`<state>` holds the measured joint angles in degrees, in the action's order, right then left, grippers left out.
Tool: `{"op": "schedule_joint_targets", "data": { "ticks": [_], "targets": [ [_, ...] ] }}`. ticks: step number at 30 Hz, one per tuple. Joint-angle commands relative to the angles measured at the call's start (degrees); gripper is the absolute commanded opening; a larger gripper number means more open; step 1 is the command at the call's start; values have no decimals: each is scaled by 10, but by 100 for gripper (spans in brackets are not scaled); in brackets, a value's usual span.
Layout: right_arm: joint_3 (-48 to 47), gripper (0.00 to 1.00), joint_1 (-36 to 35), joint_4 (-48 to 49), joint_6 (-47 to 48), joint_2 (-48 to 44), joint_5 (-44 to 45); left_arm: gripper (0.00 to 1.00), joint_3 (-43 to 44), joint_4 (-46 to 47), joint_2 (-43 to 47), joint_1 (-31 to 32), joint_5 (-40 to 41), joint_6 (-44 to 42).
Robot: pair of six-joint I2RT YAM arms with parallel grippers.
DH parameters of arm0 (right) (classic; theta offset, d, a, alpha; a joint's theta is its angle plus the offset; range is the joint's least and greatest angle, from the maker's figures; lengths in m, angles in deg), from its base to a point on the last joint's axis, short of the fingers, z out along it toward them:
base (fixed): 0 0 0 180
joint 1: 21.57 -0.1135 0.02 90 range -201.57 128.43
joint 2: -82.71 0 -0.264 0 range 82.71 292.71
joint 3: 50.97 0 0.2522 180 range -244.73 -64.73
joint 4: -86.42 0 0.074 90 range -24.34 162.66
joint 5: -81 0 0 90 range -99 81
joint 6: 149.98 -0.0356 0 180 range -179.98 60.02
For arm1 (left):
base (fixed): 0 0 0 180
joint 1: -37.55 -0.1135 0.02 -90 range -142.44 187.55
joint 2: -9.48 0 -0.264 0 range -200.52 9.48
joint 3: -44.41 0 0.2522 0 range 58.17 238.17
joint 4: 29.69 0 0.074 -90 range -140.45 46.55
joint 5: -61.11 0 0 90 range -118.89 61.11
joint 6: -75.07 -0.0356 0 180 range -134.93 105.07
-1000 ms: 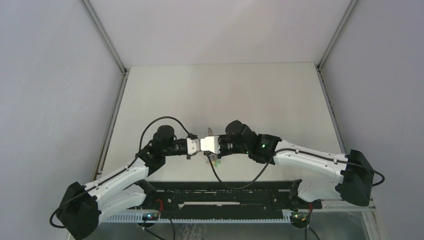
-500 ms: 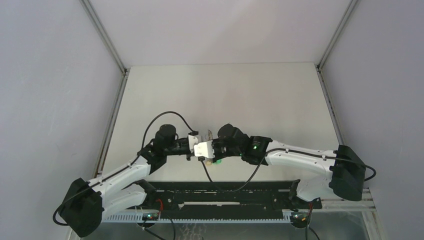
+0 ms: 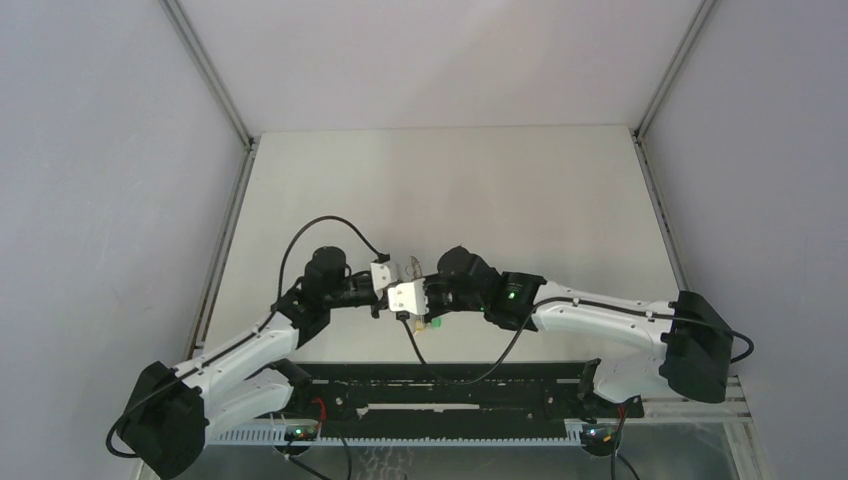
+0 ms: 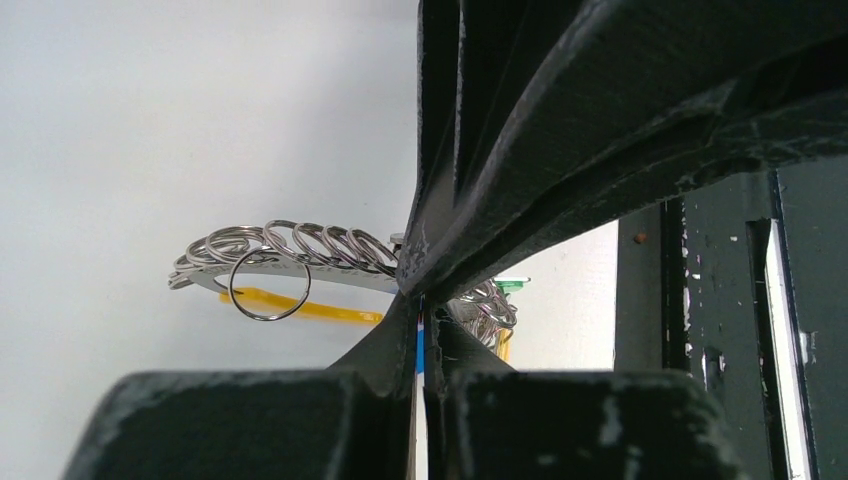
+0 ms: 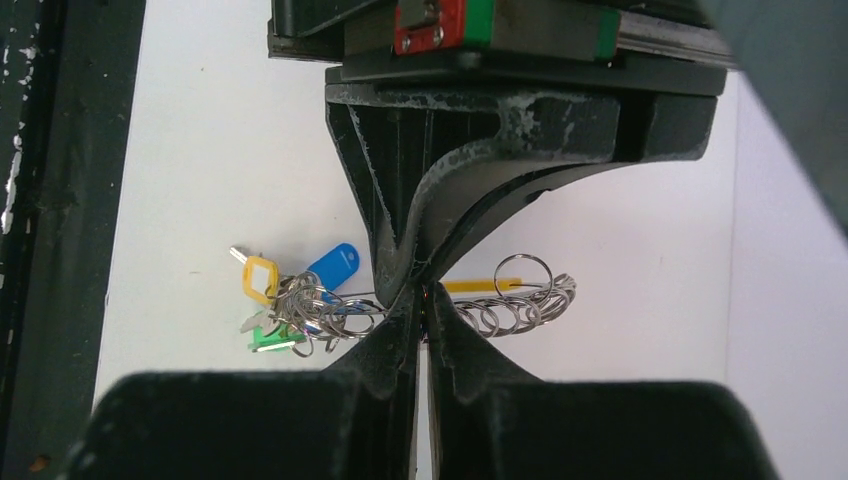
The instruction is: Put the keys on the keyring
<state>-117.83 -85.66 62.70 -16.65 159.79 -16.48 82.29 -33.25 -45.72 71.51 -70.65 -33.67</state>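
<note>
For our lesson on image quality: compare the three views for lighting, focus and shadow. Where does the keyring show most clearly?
Left wrist: keyring sharp against the bright table, near fingers dark and soft. Right wrist: likewise, coloured tags clearest here. Top external: even soft light, faint shadows under the arms, ring too small to read.

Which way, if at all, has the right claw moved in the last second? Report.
Yes: the right claw shifted left, toward the table's left rail, in the top view.

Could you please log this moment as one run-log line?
left gripper: shut on keyring | right gripper: shut on keyring | loose key: not visible
</note>
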Motion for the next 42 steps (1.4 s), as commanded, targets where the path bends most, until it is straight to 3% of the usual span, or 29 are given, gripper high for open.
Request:
{"op": "schedule_joint_targets", "data": {
  "ticks": [1,9,33,42],
  "targets": [
    [24,0,-11,21,-10,-7,-33,0,5,172,36,-4,-51,31],
    [60,0,-2,43,-24,-38,-14,0,-14,231,44,-22,-61,70],
    [117,0,41,71,-52,-107,2,0,-25,252,45,-31,-44,82],
    [118,5,45,74,-55,-113,2,0,-28,265,45,-31,-42,87]
  ]
}}
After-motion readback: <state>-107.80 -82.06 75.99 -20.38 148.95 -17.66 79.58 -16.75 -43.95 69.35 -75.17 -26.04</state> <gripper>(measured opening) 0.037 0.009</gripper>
